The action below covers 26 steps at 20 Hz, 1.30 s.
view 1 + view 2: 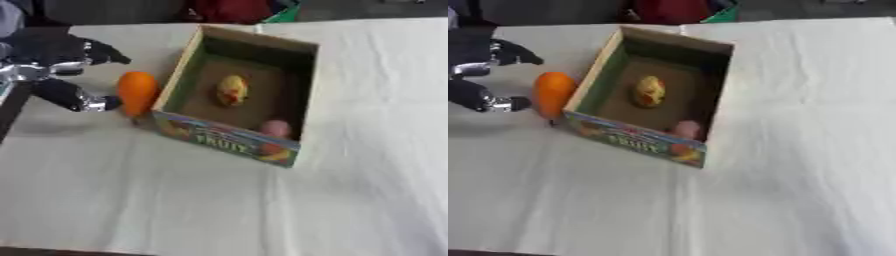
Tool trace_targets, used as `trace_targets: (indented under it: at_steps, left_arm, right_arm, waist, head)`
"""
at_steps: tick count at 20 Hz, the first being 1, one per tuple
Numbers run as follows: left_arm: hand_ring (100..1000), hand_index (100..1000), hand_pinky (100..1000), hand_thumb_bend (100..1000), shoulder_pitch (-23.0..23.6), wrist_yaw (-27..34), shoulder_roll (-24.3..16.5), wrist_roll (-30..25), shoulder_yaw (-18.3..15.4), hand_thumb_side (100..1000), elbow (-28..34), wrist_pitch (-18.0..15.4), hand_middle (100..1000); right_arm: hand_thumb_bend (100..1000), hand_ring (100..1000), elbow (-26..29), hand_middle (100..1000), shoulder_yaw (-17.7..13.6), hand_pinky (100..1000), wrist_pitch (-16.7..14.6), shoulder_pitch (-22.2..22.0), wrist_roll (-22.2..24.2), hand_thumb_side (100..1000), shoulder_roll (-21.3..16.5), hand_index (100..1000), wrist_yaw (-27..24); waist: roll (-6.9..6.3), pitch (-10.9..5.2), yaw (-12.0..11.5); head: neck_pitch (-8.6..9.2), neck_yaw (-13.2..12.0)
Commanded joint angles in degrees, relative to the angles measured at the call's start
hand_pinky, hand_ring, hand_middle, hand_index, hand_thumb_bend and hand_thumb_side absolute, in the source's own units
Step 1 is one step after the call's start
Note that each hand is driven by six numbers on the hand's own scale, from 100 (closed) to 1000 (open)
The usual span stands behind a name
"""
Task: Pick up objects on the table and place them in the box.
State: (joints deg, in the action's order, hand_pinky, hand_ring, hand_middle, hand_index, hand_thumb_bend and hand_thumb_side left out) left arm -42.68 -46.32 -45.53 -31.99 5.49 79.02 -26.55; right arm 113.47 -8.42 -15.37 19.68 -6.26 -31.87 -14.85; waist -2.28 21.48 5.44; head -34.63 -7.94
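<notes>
The box [229, 141] sits beside an upright orange fruit [137, 92], left hand [52, 65] fingers spread just left of it.

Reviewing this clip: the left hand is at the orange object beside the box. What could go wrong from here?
1. The orange object stands right against the box wall; the left hand has fingers only on its outer side, so it may slip or tip.
2. Lifting it over the wall, the hand could nudge the box askew.
3. Dropped in, it could land on the yellow fruit or the pink item.
</notes>
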Motion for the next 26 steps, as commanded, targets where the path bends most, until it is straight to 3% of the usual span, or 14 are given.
trace_targets:
  at_steps: [1, 11, 16, 20, 21, 22, 24, 25, 26]
  left_arm:
    - [933, 1000, 699, 396, -1.4, -1.3, -0.6, 1.4, 0.0, 1000, -1.0, 0.7, 888]
    - [926, 1000, 690, 401, -3.0, -4.6, 1.4, 2.2, 0.4, 1000, -5.3, 0.8, 877]
    - [923, 1000, 678, 401, -3.6, -8.9, 2.2, 6.4, 0.5, 1000, -7.6, 1.7, 867]
    - [905, 979, 654, 335, -3.8, -12.1, 2.9, 10.9, 0.7, 1000, -8.5, 2.4, 839]
    - [890, 961, 636, 287, -3.9, -12.7, 3.0, 12.1, 0.8, 974, -8.6, 2.7, 819]
    - [870, 938, 615, 229, -4.0, -13.3, 3.2, 13.4, 0.8, 879, -8.7, 3.1, 793]
    - [849, 904, 592, 190, -4.1, -14.5, 3.5, 16.3, 0.9, 772, -8.9, 4.1, 762]
    - [815, 851, 566, 130, -4.2, -15.0, 3.7, 17.7, 1.0, 604, -9.0, 4.7, 719]
    - [804, 834, 557, 115, -4.3, -15.3, 3.9, 19.1, 1.1, 546, -9.2, 5.3, 701]
  right_arm:
    - [100, 1000, 1.1, 523, -0.2, 729, -0.1, 0.6, 0.3, 692, -0.6, 734, 0.5]
    - [100, 1000, 1.1, 520, -0.3, 729, 0.6, 1.2, 0.5, 706, 0.2, 734, 0.7]
    - [100, 1000, 1.1, 520, -0.2, 728, 0.7, 1.4, 0.6, 697, 0.3, 734, 0.6]
    - [100, 1000, 1.1, 518, -0.2, 729, 0.9, 1.4, 0.9, 713, 0.6, 734, 0.7]
    - [100, 1000, 1.1, 518, -0.2, 729, 1.0, 1.4, 0.9, 715, 0.6, 734, 0.7]
    - [100, 1000, 1.1, 518, -0.2, 729, 1.1, 1.4, 0.9, 715, 0.7, 734, 0.6]
    - [100, 1000, 1.1, 518, -0.2, 729, 1.1, 1.5, 1.0, 716, 0.7, 734, 0.6]
    - [100, 1000, 1.1, 518, -0.2, 729, 1.1, 1.5, 1.0, 717, 0.8, 734, 0.6]
    - [100, 1000, 1.1, 518, -0.2, 729, 1.2, 1.5, 1.0, 718, 0.8, 734, 0.6]
  waist:
    - [0.22, -0.8, 0.1]
    - [0.15, 0.27, 0.8]
    - [0.1, 0.46, 1.1]
    - [0.02, 0.58, 1.3]
    - [0.0, 0.61, 1.3]
    - [-0.01, 0.64, 1.4]
    - [-0.01, 0.73, 1.5]
    - [0.0, 0.77, 1.5]
    - [0.01, 0.81, 1.6]
  head:
    - [0.86, -0.1]
    - [1.82, -0.5]
    - [2.43, -0.6]
    - [2.51, -0.7]
    - [2.51, -0.8]
    - [2.49, -0.8]
    - [2.49, -0.9]
    - [2.49, -0.9]
    - [2.46, -1.0]
